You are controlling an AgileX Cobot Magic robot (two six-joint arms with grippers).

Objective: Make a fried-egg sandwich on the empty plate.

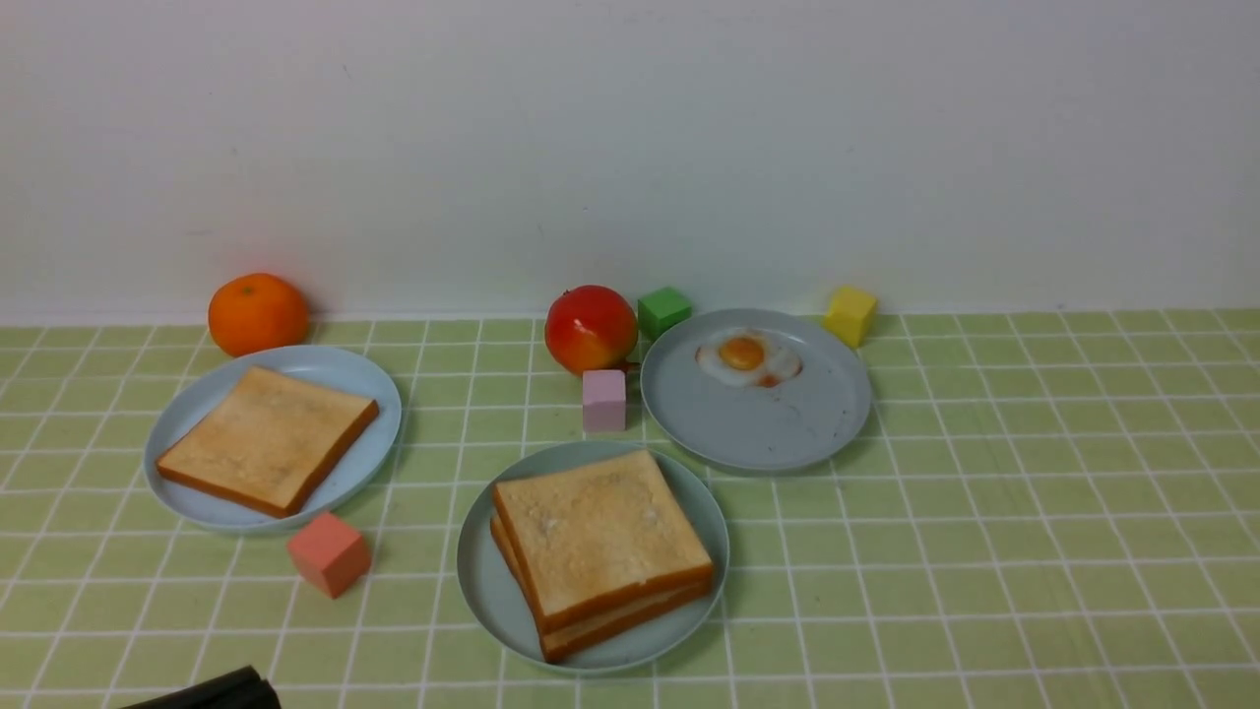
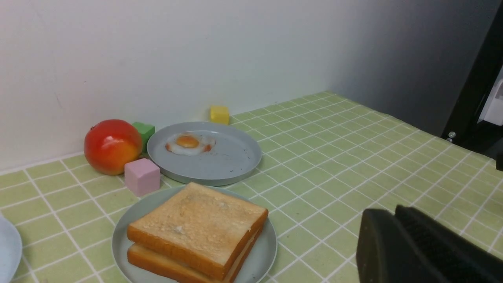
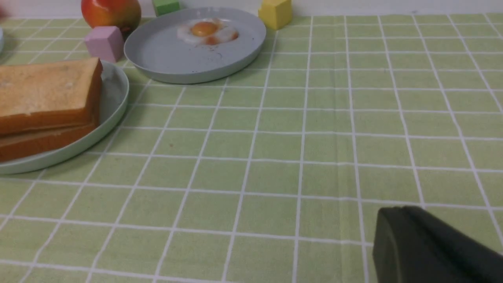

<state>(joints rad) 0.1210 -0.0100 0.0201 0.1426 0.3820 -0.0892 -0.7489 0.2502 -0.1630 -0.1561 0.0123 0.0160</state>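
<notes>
Bright, even light, soft short shadows; sharp throughout except the blurred near black tool (image 3: 432,247).

The front camera sits high on the robot's side, looking forward and down across the green checked tablecloth (image 1: 984,492) to the white wall. The left wrist camera hangs low at the near left, angled toward the far right, pretty close to the two stacked golden-brown toast slices (image 2: 200,232). The right wrist camera skims low from the near right, facing nearly straight ahead. All three catch the round grey-blue plastic plate (image 1: 758,433) (image 2: 220,165) (image 3: 177,55) holding the glossy white fried egg with orange yolk (image 1: 748,358) (image 2: 189,143) (image 3: 207,31).
</notes>
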